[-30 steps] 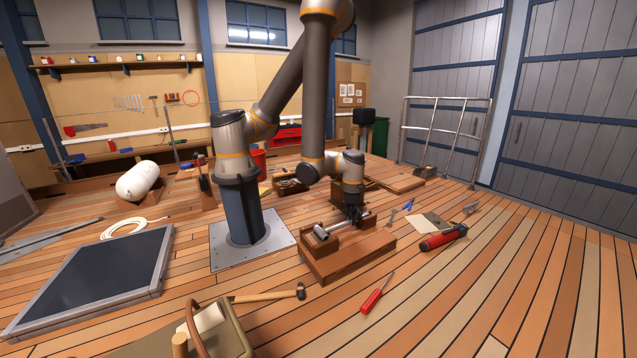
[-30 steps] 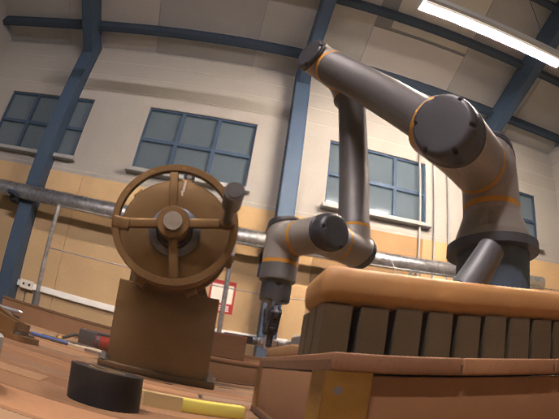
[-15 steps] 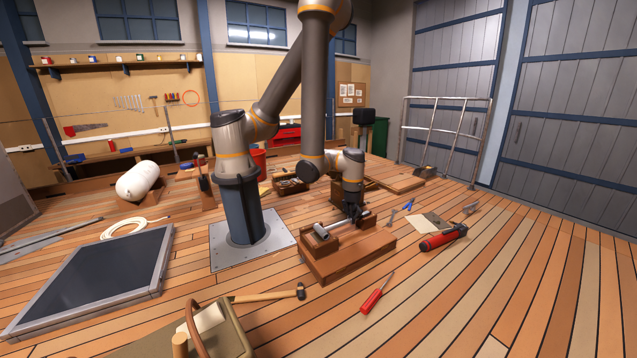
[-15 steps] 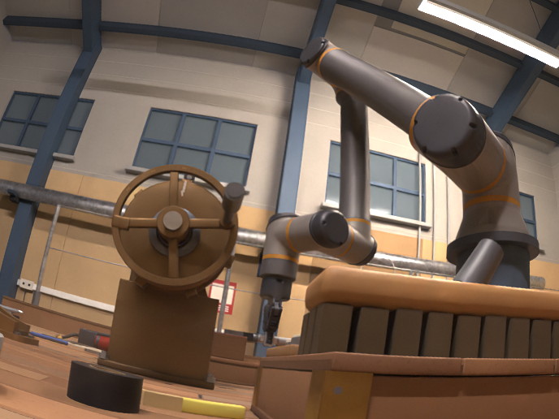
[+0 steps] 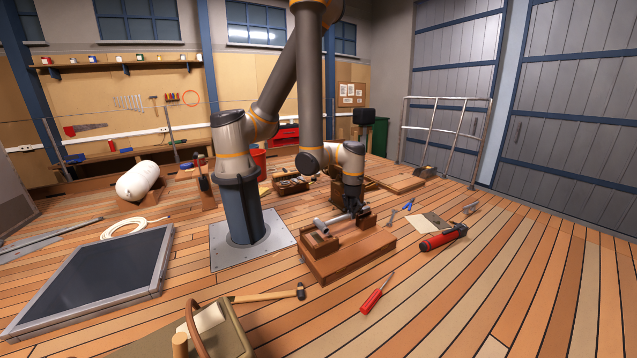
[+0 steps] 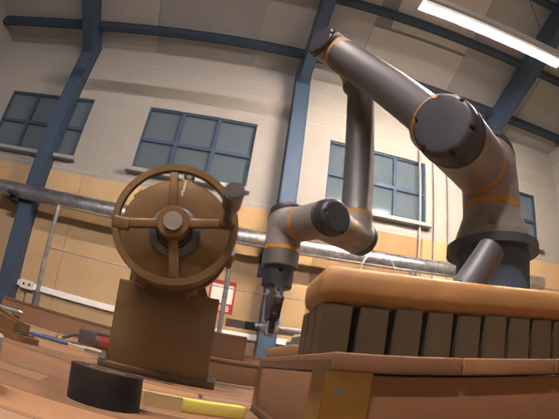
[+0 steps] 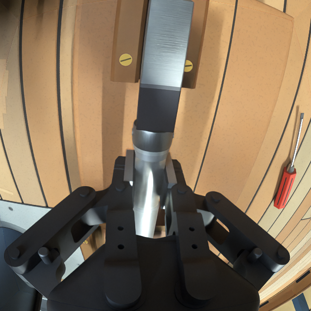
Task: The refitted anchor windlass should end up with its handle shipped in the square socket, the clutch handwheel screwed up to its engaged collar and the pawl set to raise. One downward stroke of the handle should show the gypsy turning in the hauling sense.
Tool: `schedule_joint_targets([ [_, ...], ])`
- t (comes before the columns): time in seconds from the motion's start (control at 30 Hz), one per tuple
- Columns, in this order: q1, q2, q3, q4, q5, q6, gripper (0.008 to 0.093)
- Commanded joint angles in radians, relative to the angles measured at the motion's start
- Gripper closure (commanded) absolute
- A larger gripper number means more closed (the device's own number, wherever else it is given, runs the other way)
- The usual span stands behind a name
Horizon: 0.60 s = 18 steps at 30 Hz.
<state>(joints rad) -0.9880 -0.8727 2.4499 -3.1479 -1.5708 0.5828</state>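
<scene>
My gripper (image 7: 149, 174) (image 5: 354, 210) (image 6: 272, 322) points down over the wooden cradle (image 5: 347, 242), its fingers closed on either side of the round steel shaft of the windlass handle (image 7: 151, 162) (image 5: 337, 219). The handle runs level just above the cradle's blocks, with a dark band and a square steel end (image 7: 166, 43) over the block with brass screws. The brown windlass (image 6: 174, 252) (image 5: 340, 189) stands just behind the cradle, its spoked clutch handwheel (image 6: 174, 221) facing the second side camera. The square socket and the pawl are hidden.
The cradle's blocks (image 5: 320, 240) lie right under the handle. My base column (image 5: 242, 196) stands to the left on its plate. A red screwdriver (image 5: 376, 294) (image 7: 285, 185), a hammer (image 5: 267, 294), a red-handled tool (image 5: 443, 238) and wrenches lie on the plank deck around the cradle.
</scene>
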Motion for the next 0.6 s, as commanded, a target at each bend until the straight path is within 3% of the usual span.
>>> schedule_joint_targets([
  [0.0, 0.0, -0.007, 0.001, 0.004, 0.0, 0.0, 0.0934],
  [0.57, 0.0, -0.12, 0.016, 0.102, 0.0, 0.0, 0.0934],
])
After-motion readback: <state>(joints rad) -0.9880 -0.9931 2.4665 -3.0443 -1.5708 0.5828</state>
